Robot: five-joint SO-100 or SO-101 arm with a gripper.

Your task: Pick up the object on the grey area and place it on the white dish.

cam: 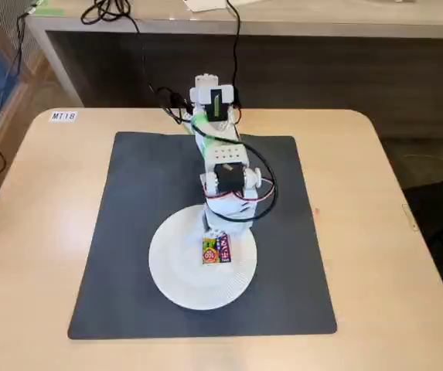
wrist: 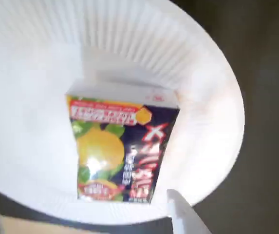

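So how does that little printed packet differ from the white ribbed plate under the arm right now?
The small rectangular packet is box-shaped with yellow, dark and red print; the round white plate is plain, with a fluted rim. The packet is far smaller, covering only a patch of the plate near its middle in the fixed view. The packet lies on the plate, while the plate rests directly on the dark grey square mat. Both sit under the arm.

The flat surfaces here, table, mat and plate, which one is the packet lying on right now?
The white plate. The packet lies inside its rim, off the grey mat and the wooden tabletop.
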